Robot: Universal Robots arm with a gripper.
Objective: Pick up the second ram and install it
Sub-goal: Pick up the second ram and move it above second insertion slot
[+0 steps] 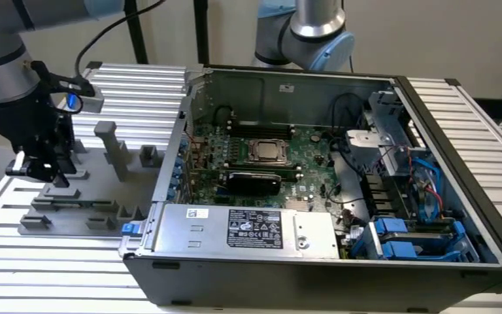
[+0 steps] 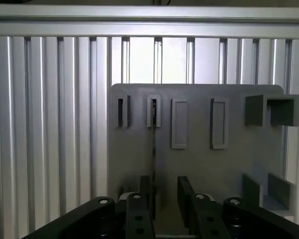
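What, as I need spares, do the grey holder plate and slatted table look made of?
Holder plate: likely matte grey plastic, dull and uniform with no glints. Slatted table: apparently bare aluminium profiles, silvery with a soft sheen and straight grooves.

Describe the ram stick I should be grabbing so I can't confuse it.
Find the grey holder plate on the slatted aluminium table. On it, the second ram is a thin dark strip seen edge-on, running from one slotted block toward the gripper. Unlike it, the neighbouring slotted block has no strip leading from it.
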